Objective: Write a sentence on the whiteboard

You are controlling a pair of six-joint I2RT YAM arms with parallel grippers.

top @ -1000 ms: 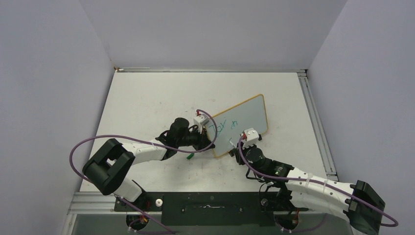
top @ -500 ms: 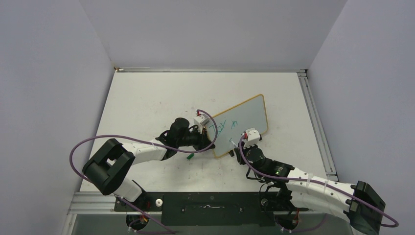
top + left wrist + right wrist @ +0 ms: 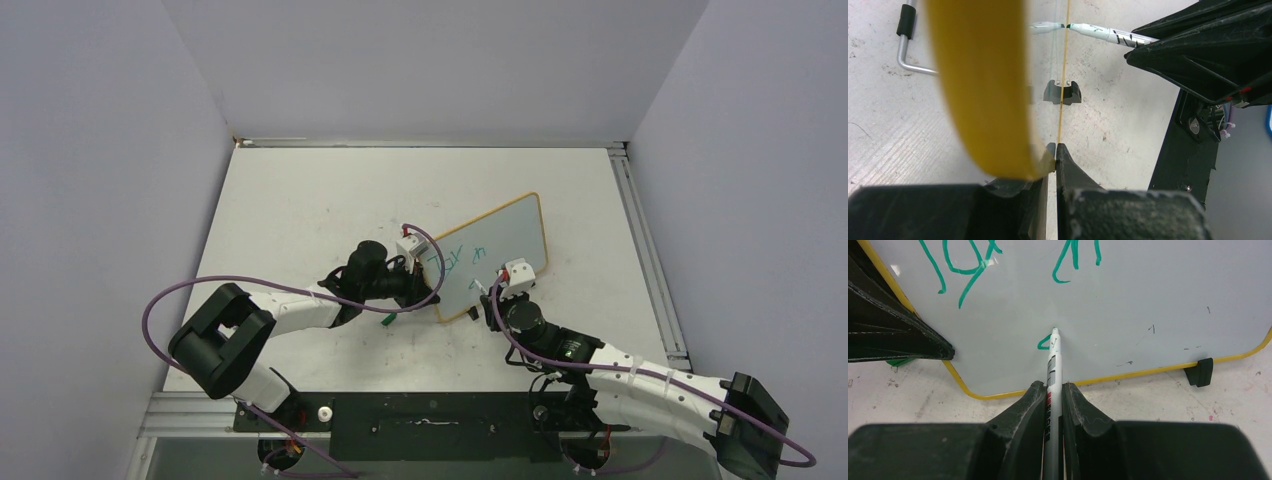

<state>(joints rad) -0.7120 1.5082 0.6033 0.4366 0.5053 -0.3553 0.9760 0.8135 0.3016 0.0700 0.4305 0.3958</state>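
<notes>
Whiteboard (image 3: 495, 250) stands on the table (image 3: 300, 200) right of centre. It leans back with its long edges running diagonally, between the two grippers. Its far right corner is near the rail (image 3: 645, 260) along the table's right edge, not touching. The wider stretch of table surface lies left of the board and on toward the back wall.

Left gripper (image 3: 425, 290) is pinched on the board's left yellow rim. Right gripper (image 3: 488, 297) comes in at the near edge, clamped tight on a marker (image 3: 1053, 365).

Versus a second ago: the right gripper has lifted slightly. Board and left arm are unchanged.

Right wrist view only:
- Marker tip touches the board face low down, just beside a short teal stroke.
- Above it is the sentence (image 3: 968, 265) so far: two teal groups cut off by the frame top, reading roughly "Joy" and "in".
- One black foot (image 3: 1198, 372) sits under the bottom rim.
- A small green piece (image 3: 898, 361) lies on the table beside the left gripper's finger.

Left wrist view only:
- Board is seen nearly edge-on, with the jaws meeting on the rim.
- Marker tip meets its own reflection on the face.
- A bent metal rod (image 3: 905, 45) lies on the table on the board's other side.
</notes>
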